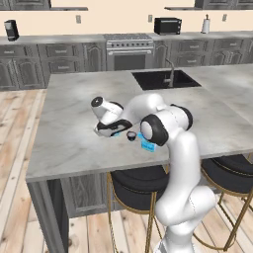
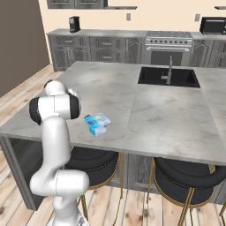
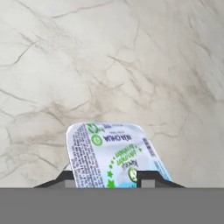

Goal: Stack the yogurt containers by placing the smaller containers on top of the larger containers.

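So the small yogurt tub (image 3: 114, 154) sits at the bottom middle of the hand view: a squarish thing with rounded corners and a pale, almost white lid with a light-blue edge. The lid has green printing on it, a couple of round green logos, a small green star and a block of tiny dark text down its left side. I can make out letters near the top, but they're too blurry to read as a brand, so I won't try.

The gripper (image 3: 105, 179) has its two dark fingertips (image 3: 146, 177) on either side of that tub, pressed against its sides, so it looks clamped on it.

In the left base view, just below the middle, a tiny dark round cup (image 1: 131, 135) sits on the grey marble counter (image 1: 69, 123) just beside the hand, with a bit of bright blue, the big tub (image 1: 147, 146), peeking out behind the arm's elbow. In the right base view the big tub (image 2: 97, 124) sits left of center, near the counter's front edge, bright blue with a wide pale lid rim.
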Motion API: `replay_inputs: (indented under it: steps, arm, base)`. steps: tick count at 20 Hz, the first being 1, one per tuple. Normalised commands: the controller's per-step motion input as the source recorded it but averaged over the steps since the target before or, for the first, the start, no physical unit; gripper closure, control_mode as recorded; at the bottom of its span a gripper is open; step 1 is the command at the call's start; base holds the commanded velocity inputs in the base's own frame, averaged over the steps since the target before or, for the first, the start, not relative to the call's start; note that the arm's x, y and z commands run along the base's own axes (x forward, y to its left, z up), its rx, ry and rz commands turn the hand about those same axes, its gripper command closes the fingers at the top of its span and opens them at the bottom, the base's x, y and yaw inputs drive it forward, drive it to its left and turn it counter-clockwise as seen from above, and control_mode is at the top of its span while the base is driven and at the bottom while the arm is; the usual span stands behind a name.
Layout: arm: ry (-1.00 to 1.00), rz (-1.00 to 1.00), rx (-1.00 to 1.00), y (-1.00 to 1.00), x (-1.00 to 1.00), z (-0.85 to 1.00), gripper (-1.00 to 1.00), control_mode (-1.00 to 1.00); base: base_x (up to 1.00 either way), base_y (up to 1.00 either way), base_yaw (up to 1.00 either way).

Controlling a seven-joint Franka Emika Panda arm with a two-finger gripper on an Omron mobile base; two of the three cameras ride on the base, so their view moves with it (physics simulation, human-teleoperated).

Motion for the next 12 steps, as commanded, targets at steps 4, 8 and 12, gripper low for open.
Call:
replay_inputs:
  steps: [4,8,12]
  arm:
    - [-0.14,-0.02,0.0,-0.06,-0.28,0.34,1.0,-1.0]
    - [-0.17,-0.03,0.0,-0.1,-0.25,0.41,1.0,-1.0]
    - [-0.21,-0.04,0.0,-0.14,-0.23,0.52,1.0,-1.0]
  base:
    - [0.0,0.0,0.0]
    - [0.0,0.0,0.0]
    - [0.0,0.0,0.0]
